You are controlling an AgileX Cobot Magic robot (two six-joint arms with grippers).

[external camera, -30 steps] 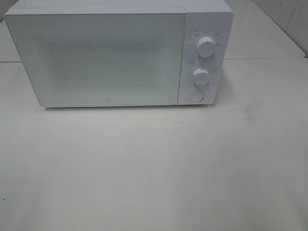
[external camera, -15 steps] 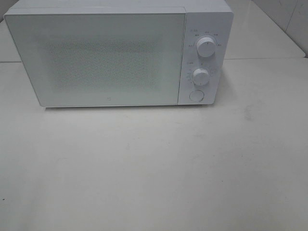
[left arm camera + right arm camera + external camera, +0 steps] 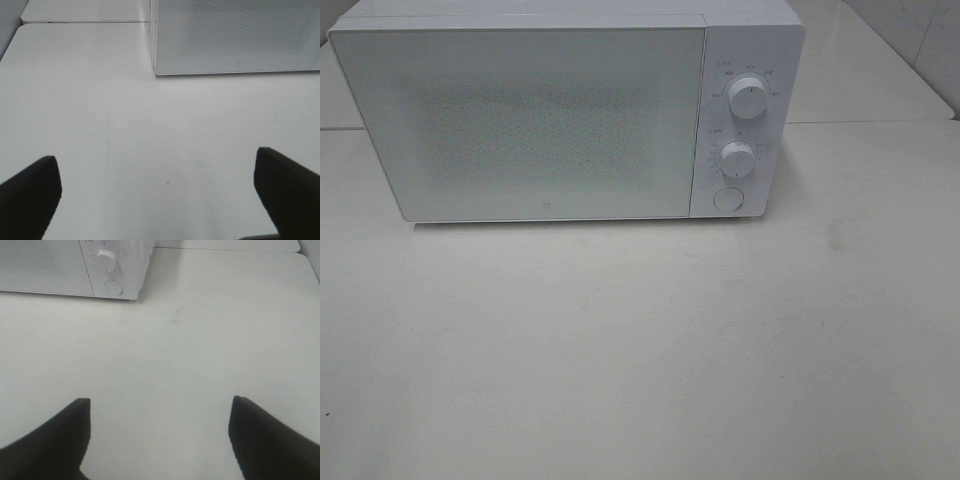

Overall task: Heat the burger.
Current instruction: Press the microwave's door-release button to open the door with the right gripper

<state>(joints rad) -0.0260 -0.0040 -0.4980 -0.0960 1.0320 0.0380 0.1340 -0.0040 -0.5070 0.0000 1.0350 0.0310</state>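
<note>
Left pincer (image 3: 156, 156), right pincer (image 3: 160, 399), one microwave (image 3: 540, 120)

1. The left gripper (image 3: 155, 159) is wide open, its jaws spread far apart.
2. Only the blunt tips of its two dark fingers (image 3: 30, 192) show in the left wrist view. They sit well apart from each other and have nothing between them.
3. The right gripper (image 3: 160, 401) is open too, though its gap looks somewhat narrower than the left one's.
4. Its dark fingers (image 3: 55, 435) taper to points that lean slightly toward each other, and they grip nothing.
5. Both grippers point forward and downward, with their fingertips touching nothing.
6. The arms and wrists behind the grippers cannot be seen in any view, so their pose cannot be told.
</note>
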